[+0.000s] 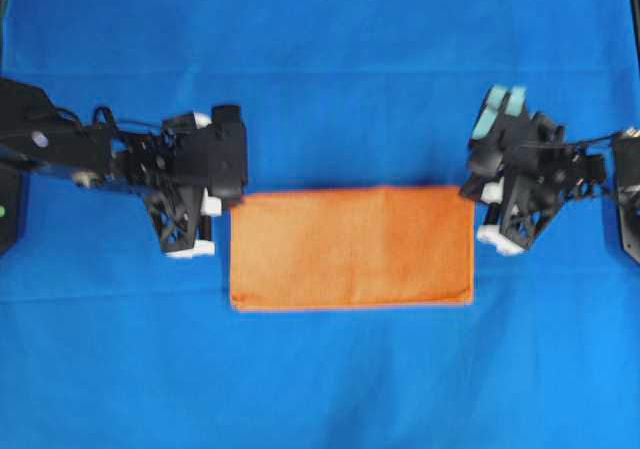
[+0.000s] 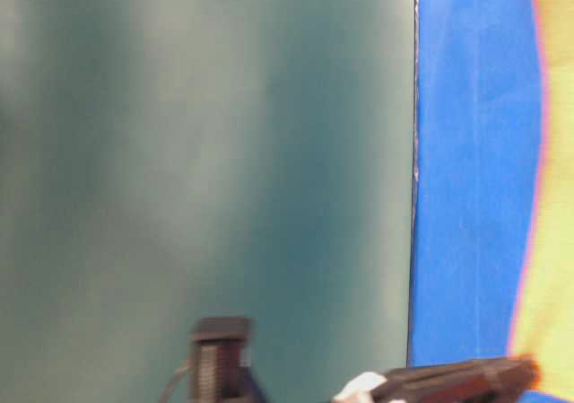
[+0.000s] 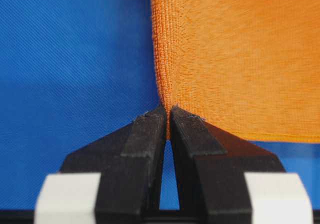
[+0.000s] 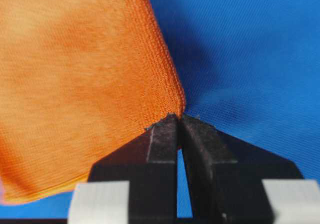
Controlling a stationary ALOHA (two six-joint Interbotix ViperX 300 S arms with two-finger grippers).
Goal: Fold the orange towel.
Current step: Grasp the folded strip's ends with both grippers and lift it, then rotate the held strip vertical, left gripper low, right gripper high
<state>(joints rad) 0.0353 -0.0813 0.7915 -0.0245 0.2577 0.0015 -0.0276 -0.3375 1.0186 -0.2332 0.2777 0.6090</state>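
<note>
The orange towel [image 1: 352,247] lies flat on the blue cloth as a wide rectangle, with doubled edges showing in the wrist views. My left gripper [image 1: 234,199] is at its far left corner. In the left wrist view the black fingers are shut on the towel's edge [image 3: 168,115], and orange fabric [image 3: 235,59] shows between the tips. My right gripper [image 1: 467,185] is at the far right corner. There the jaws are pinched together on the rounded corner [image 4: 179,115] of the towel [image 4: 75,84]. The towel corners rise slightly at both grips.
The blue cloth [image 1: 330,59] covers the whole table around the towel. Both black arms reach in from the sides [image 1: 60,149] [image 1: 600,164]. The table-level view is mostly a blurred green wall [image 2: 197,152], with a strip of blue cloth [image 2: 466,152] and the towel's edge [image 2: 554,197].
</note>
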